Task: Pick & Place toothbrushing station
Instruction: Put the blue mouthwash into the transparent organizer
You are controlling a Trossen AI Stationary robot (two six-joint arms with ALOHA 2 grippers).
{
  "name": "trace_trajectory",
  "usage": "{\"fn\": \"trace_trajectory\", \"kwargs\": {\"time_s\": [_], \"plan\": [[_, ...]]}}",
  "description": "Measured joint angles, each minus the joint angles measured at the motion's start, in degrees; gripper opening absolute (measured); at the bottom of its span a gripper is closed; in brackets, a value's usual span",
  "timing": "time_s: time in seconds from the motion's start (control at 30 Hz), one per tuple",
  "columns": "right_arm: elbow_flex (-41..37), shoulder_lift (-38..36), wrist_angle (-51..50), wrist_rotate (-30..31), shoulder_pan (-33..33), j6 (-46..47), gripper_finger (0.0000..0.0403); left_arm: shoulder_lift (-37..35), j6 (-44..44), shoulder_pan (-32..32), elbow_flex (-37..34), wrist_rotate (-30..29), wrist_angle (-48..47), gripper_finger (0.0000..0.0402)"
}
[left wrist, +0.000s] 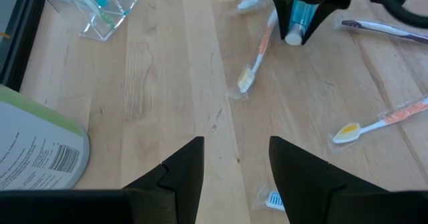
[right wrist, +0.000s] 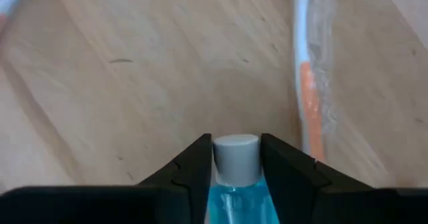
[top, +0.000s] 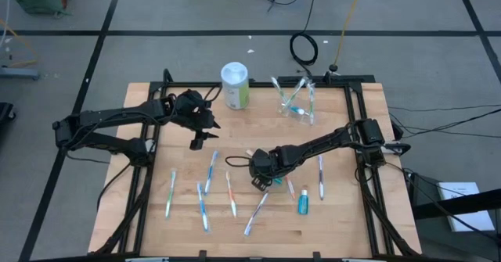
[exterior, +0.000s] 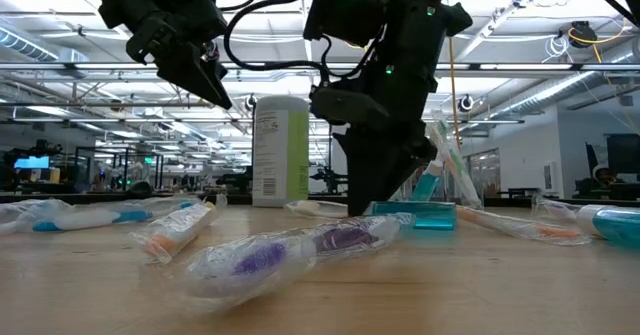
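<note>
Right claw clamped on a small teal-blue toothpaste tube low over the wooden table.

The tube is soft translucent plastic with a round white-grey cap between the two dark fingers; its lower part is cut off in the right wrist view. The left claw hangs above the table with its fingers apart, holding nothing, near a white and green cylindrical container; this container carries a barcode and small print that cannot be read. The clear plastic cup stands at the far side of the table with some toothbrushes and a teal tube inside. Slim toothbrushes in crinkled clear wrappers lie scattered on the pale wood grain, and a second tube lies just beside the right claw.
</note>
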Motion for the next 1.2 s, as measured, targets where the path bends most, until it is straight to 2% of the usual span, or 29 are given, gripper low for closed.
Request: {"fn": "trace_trajectory", "kwargs": {"time_s": [0.17, 0.43, 0.6, 0.67, 0.77, 0.97, 1.07, 1.2], "plan": [[0.0, 0.0, 0.2, -2.7, -0.1, -1.5, 0.0084, 0.0, 0.0, 0.0, 0.0, 0.0, 0.4, 0.0175], [0.0, -1.0, 2.3, -2.8, -0.6, -6.5, 0.0093, 0.0, 0.0, 0.0, 0.0, 0.0, 1.8, 0.0175], [0.0, -5.8, 4.4, -2.4, -1.6, -9.9, 0.0091, 0.0, 0.0, 0.0, 0.0, -0.1, 1.9, 0.0175], [0.0, -8.6, 3.5, 0.4, -2.2, -11.1, 0.0092, 0.0, 0.0, 0.0, 0.0, -0.1, 1.9, 0.0175], [0.0, -13.3, 2.1, 9.5, -2.8, -13.7, 0.0093, 0.0, 0.0, 0.0, 0.0, -0.1, 1.9, 0.0175], [-1.4, -20.8, 2.6, 40.5, -2.9, -17.1, 0.0093, 0.0, 0.1, 0.0, 0.0, -0.1, 1.9, 0.0175], [-5.4, -23.8, 8.0, 55.2, -4.1, -17.2, 0.0093, 0.0, 0.2, 0.0, 0.0, -0.1, 2.0, 0.0175], [-14.3, -25.9, 21.0, 69.2, -7.2, -19.8, 0.0093, 0.0, 0.3, 0.0, 0.0, -0.1, 2.4, 0.0175]]}}
